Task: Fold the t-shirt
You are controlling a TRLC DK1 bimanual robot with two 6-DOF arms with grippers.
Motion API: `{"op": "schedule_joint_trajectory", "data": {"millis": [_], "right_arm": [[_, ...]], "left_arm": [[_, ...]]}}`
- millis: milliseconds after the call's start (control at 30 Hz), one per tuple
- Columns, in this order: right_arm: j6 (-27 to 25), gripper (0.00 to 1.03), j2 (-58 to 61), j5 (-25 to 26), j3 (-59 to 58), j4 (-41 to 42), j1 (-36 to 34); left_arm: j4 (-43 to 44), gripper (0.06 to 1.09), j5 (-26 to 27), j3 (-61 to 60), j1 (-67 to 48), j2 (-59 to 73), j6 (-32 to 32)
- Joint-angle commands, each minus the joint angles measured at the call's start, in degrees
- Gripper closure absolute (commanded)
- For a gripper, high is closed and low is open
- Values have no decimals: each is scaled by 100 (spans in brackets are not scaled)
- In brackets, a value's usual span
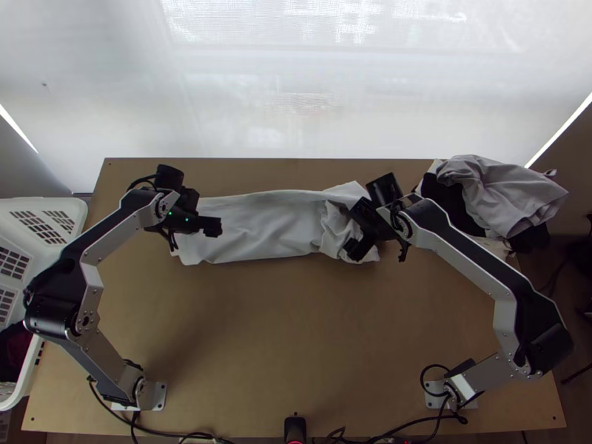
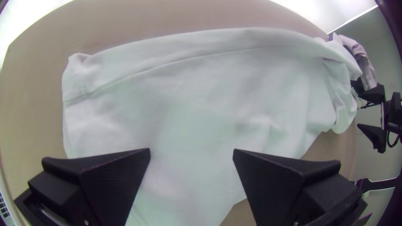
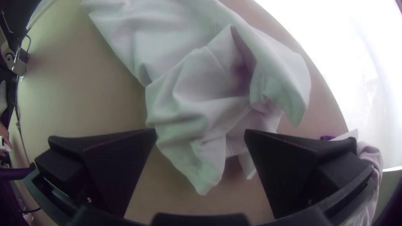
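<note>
Left tool (image 1: 212, 226) over shirt (image 1: 270, 222); basket (image 1: 52, 202) holds cloth (image 1: 13, 351).

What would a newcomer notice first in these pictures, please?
Probably the white t-shirt, a long strip across the far part of the wooden table, bunched at its right end. Above it hang two open black grippers, the left near one end, the right over the bunched end.
</note>
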Motion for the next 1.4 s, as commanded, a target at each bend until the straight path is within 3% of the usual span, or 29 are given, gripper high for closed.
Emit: {"op": "schedule_joint_trajectory", "data": {"millis": [0, 67, 133, 367, 400, 467, 833, 867, 967, 1000, 1067, 1367], "right_arm": [[73, 5, 473, 8, 21, 224, 122], [73, 8, 658, 8, 56, 241, -37], [47, 18, 772, 8, 65, 259, -195], [-340, 90, 790, 8, 91, 276, -766], [-419, 97, 772, 8, 91, 268, -845], [-525, 100, 719, 8, 91, 268, -1030], [-1008, 96, 517, -1, -102, 153, -1812], [-1017, 83, 517, -1, -137, 118, -1856], [-947, 21, 482, -1, -128, -102, -1873], [-903, 9, 447, -1, -84, -216, -1838], [-832, 5, 350, -9, 83, -471, -1663], [-270, 5, 95, -106, 1401, -1051, -696]], "left_arm": [[100, 12, -121, -29, -82, 447, 74], [108, 12, -130, -38, -38, 517, 126], [117, 12, -139, -47, 23, 552, 153], [135, 12, -139, -73, 181, 702, 267], [135, 12, -139, -73, 190, 728, 276], [152, 12, -139, -73, 208, 754, 284], [161, 12, -174, -143, 331, 895, 372], [161, 12, -165, -143, 340, 895, 381], [161, 12, -165, -152, 357, 886, 408], [161, 12, -165, -152, 366, 886, 408], [161, 12, -174, -152, 375, 869, 416], [64, 12, -165, 6, 348, 614, 337]]}}
